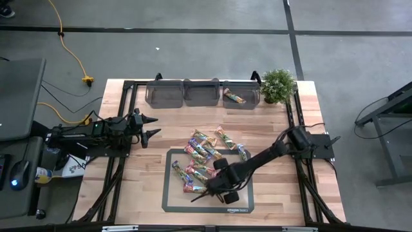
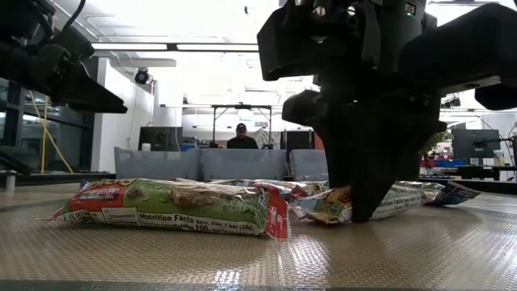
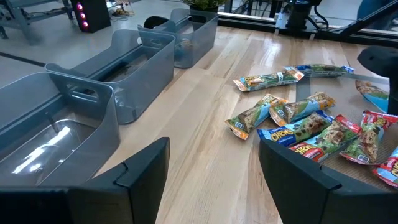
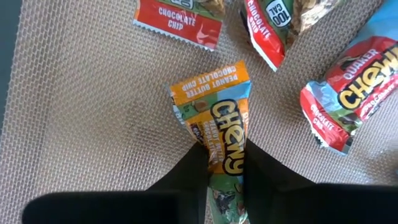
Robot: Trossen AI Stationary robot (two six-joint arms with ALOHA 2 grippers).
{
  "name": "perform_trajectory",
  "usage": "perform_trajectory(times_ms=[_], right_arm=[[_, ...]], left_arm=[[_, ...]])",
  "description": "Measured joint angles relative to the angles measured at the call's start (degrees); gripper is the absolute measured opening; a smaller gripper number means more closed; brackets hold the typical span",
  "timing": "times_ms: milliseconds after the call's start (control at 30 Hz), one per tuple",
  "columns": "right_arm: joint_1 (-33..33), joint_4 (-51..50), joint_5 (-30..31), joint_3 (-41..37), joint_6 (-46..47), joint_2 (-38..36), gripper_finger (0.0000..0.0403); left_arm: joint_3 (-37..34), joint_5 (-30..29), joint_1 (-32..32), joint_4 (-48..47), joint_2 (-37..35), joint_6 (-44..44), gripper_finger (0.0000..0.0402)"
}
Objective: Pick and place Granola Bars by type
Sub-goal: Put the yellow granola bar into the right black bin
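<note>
Several granola bars [image 1: 206,151] in red, green and blue wrappers lie in a loose pile, partly on the dark mat [image 1: 174,201] and partly on the wood beyond it. My right gripper [image 1: 205,191] stands over the mat's near part, pointing down, shut on a green-and-orange bar [image 4: 214,99]. In the low view its fingers [image 2: 355,194] come down onto that bar [image 2: 327,206]. My left gripper [image 1: 152,126] waits open at the table's left, clear of everything. Its wrist view looks past its fingers [image 3: 211,152] at the pile [image 3: 305,121]. My right gripper pinches the green-and-orange bar by its two long sides [image 4: 224,146], about midway along it, between the two fingers. The fingers come from above, pointing down, and lie across the bar. The bar lies flat on the mat, its orange end [image 4: 208,84] sticking out beyond the fingers.
Three grey translucent bins [image 1: 164,93] [image 1: 201,92] [image 1: 241,95] stand in a row at the far edge; the right-hand one holds a bar [image 1: 235,97]. A small potted plant [image 1: 278,85] stands at the far right corner. Red bars [image 4: 177,22] [image 4: 348,99] lie close around the held one.
</note>
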Motion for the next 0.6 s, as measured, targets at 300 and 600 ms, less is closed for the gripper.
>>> perform_trajectory(times_ms=[300,600], right_arm=[[-0.01,-4.18,1.31,4.35,1.11,0.40,0.0057],[-0.02,-8.02,1.49,8.09,1.99,0.33,0.0057]], left_arm=[[0.00,0.00,-0.01,-0.01,-0.01,-0.02,0.0243],[0.00,0.00,0.01,0.00,0.00,-0.02,0.0243]])
